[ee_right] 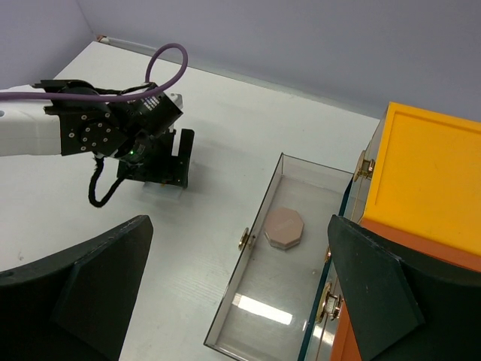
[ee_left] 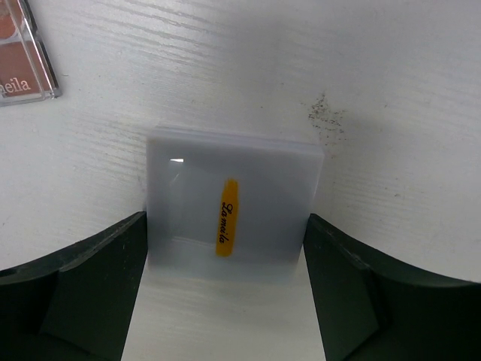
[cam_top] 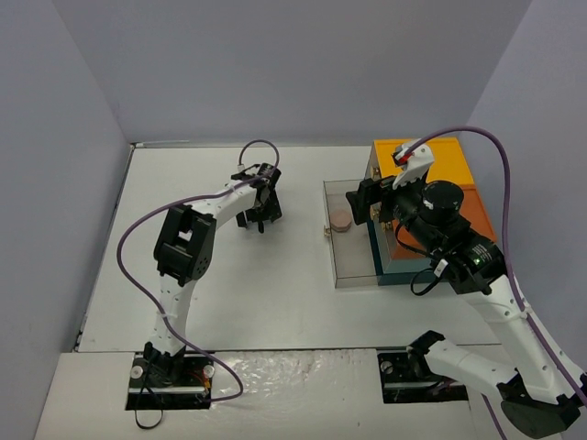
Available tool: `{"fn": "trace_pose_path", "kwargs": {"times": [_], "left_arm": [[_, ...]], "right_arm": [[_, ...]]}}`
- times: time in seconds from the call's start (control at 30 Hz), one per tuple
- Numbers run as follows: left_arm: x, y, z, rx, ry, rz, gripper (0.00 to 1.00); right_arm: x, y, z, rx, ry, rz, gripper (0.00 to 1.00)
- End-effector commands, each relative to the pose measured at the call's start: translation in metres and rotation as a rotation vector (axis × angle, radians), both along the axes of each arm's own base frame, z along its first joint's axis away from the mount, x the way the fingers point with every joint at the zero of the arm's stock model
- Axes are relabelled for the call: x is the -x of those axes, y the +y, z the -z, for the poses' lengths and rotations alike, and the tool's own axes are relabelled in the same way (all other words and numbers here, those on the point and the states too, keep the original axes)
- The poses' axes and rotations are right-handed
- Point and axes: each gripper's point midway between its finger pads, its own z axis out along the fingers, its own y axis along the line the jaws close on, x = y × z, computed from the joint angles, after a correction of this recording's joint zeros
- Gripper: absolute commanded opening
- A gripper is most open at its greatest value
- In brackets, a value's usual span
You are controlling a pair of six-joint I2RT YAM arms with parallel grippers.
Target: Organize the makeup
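A translucent white square case (ee_left: 233,199) with an orange label lies flat on the table. My left gripper (ee_left: 226,219) is down at the table, gripping the case with a finger (ee_left: 90,286) on each side of its near end; it also shows in the top view (cam_top: 257,213). A palette of pink squares (ee_left: 22,49) lies just beyond, at the left. A pink octagonal compact (ee_right: 284,228) lies in the open clear drawer (ee_right: 239,257); the top view shows it too (cam_top: 341,221). My right gripper (ee_right: 240,226) is open and empty, high above the drawer.
The drawer (cam_top: 330,247) stands pulled out from the orange, yellow and teal box (cam_top: 431,160), at the right of the table. Grey walls close the table in at the back and both sides. The left arm (ee_right: 113,131) shows in the right wrist view.
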Motion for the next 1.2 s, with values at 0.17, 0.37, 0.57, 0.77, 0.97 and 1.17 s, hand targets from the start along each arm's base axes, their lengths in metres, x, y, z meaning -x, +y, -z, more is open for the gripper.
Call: {"fn": "trace_pose_path", "kwargs": {"times": [0.17,0.37,0.57,0.77,0.97,1.17], "left_arm": [[0.01,-0.015,-0.065,0.002,-0.117,0.207,0.43],[0.03,-0.087,-0.13,0.003,-0.276,0.652,0.43],[0.066,-0.166,-0.169,0.058,-0.425,1.002,0.43],[0.092,-0.217,-0.176,0.138,-0.476,1.22,0.43],[0.124,-0.258,-0.172,0.155,-0.502,1.434,0.44],[0.14,-0.28,-0.159,0.185,-0.517,1.574,0.46]], "right_arm": [[-0.001,0.001,-0.029,-0.064,-0.095,-0.005,1.0],[0.001,0.003,-0.042,-0.087,-0.115,-0.019,1.0],[0.002,0.011,-0.049,-0.099,-0.122,-0.058,1.0],[0.003,0.01,-0.053,-0.106,-0.13,-0.058,1.0],[0.004,0.009,-0.056,-0.113,-0.132,-0.056,1.0],[0.005,0.008,-0.056,-0.115,-0.134,-0.049,1.0]]}}
